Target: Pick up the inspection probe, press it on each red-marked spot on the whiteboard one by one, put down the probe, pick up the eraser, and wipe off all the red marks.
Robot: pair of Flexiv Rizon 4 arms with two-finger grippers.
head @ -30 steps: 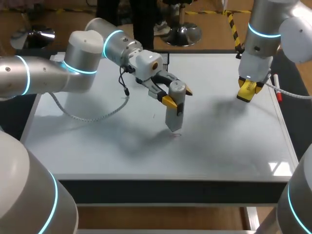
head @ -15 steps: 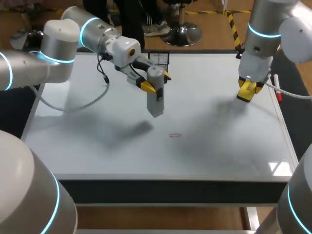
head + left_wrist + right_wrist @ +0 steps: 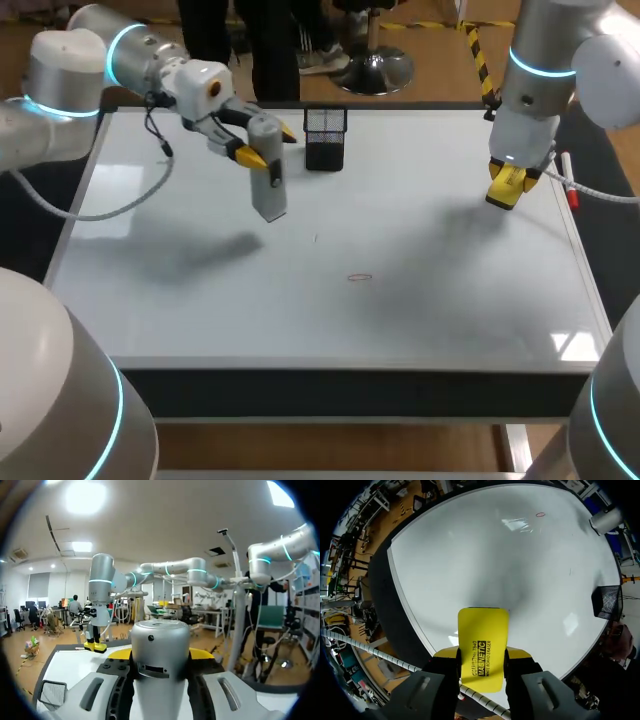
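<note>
probe [image 3: 268, 185] held aloft beside mesh holder [image 3: 325, 140], eraser [image 3: 483, 645] ready in the other gripper

clamped between the fingers of left gripper [image 3: 266, 143], long axis near upright, tip down, clear of whiteboard [image 3: 450, 300]. mesh holder just beside probe, on the side toward right gripper [image 3: 507, 186] and a little farther back; probably the put-down spot, opening hard to judge from head view. left arm [image 3: 70, 70] stretched in from the rear left corner, wrist level. right gripper closed on eraser from two sides, hanging over the right rear of the board. one red mark [image 3: 360, 277] near front centre, well apart from both tools.
</note>
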